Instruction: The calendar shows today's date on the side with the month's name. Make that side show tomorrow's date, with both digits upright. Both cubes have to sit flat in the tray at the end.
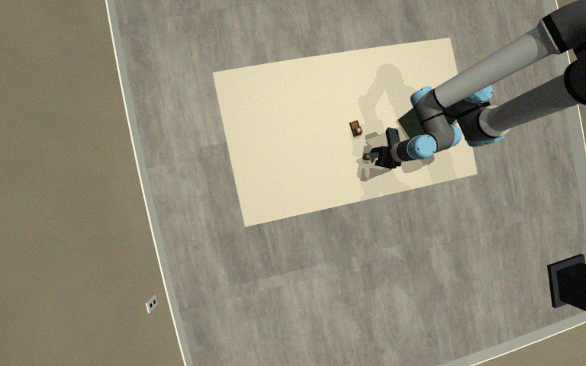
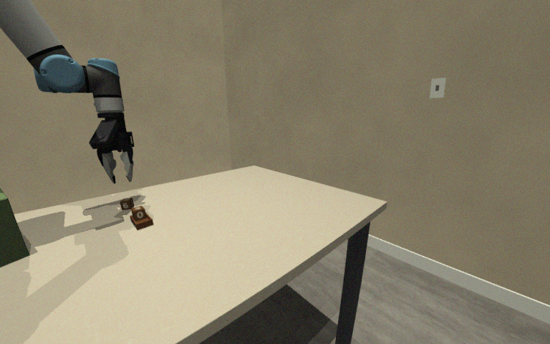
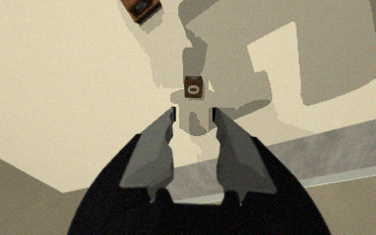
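The end effector [image 2: 120, 177] hangs in the air above the far left part of the tabletop [image 2: 227, 226], pointing down. Its fingers stand partly closed with a narrow gap between them, and nothing is in that gap.

Below it a loose cube [image 2: 127, 203] sits on the tabletop, outside the tray. In the exterior view its near side shows a 6; in the wrist view the same cube [image 3: 193, 87] shows a 0 on top and lies just beyond the fingertips, in line with the gap between them. From above, this cube [image 1: 366, 156] appears right at the tip of the end effector [image 1: 375, 155].

The tray [image 2: 142, 223] rests just near and right of the loose cube, apart from it. A second cube [image 2: 138, 212] sits in the tray, showing a 0 on its near side. Beside that cube the tray has a free place. In the top view the tray [image 1: 355, 128] lies a little farther along the tabletop than the end effector.

A green block [image 2: 8, 235] stands at the left edge of the tabletop.
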You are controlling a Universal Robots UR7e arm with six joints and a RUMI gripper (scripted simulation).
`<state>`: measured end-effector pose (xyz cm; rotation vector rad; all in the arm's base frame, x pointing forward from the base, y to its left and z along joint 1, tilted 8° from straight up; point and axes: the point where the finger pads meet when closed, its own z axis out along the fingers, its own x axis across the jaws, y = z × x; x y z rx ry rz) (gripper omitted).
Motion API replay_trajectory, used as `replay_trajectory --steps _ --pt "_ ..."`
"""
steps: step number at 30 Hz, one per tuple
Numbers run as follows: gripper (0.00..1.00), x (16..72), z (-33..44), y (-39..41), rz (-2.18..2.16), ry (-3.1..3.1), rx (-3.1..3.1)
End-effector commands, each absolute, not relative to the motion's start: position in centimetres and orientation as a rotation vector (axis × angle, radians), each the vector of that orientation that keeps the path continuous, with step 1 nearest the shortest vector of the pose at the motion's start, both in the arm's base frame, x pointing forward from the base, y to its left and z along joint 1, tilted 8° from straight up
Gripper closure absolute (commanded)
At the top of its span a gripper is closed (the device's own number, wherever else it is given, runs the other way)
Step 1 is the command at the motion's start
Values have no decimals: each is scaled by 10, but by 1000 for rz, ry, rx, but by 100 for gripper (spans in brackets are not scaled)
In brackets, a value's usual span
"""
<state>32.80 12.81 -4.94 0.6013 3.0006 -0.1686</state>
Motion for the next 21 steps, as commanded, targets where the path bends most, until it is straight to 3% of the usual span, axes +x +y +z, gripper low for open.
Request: replay_trajectory --steps 1,21 --pt "72 328 -49 128 -168 3000 601" --pt "72 329 -54 128 -168 3000 601"
